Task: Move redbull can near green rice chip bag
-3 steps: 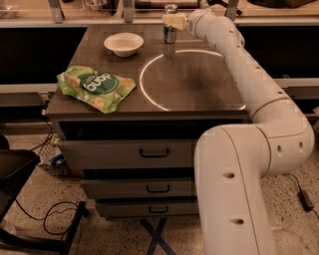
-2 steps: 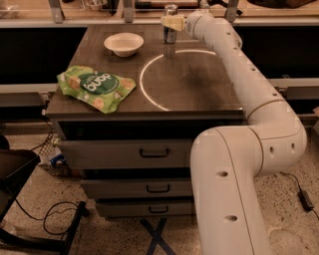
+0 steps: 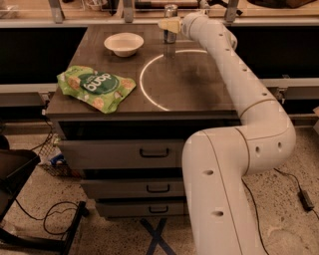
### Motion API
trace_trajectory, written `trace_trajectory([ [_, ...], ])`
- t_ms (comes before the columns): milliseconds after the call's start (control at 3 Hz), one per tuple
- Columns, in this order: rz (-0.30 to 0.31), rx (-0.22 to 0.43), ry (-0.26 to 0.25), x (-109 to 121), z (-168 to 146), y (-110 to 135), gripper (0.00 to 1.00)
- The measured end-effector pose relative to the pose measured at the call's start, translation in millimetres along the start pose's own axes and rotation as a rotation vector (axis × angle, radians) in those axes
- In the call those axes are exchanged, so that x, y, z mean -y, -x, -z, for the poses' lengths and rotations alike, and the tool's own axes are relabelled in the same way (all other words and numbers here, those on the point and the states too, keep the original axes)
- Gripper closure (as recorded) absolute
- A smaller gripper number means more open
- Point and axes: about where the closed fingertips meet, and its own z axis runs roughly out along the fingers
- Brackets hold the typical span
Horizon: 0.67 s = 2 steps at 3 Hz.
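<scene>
The redbull can point(image 3: 171, 12) stands upright at the far edge of the dark table point(image 3: 199, 84), right of the middle. My gripper point(image 3: 167, 24) is at the can's mid-height, reaching in from the right and covering part of its body. The green rice chip bag point(image 3: 94, 87) lies flat near the table's front left corner, far from the can and the gripper.
A white bowl point(image 3: 123, 44) stands at the back left of the table, left of the can. A bright curved line point(image 3: 145, 84) runs across the tabletop. My arm point(image 3: 234, 69) stretches over the table's right side. Drawers point(image 3: 149, 152) sit below the table.
My gripper has moved left and now sits at the can. The can, the bag and the bowl have not moved.
</scene>
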Motion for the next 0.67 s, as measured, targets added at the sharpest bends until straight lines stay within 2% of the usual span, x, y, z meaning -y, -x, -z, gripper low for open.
trace_trajectory([
  [667, 0.006, -0.006, 0.014, -11.5, -11.0, -4.9, 0.0],
])
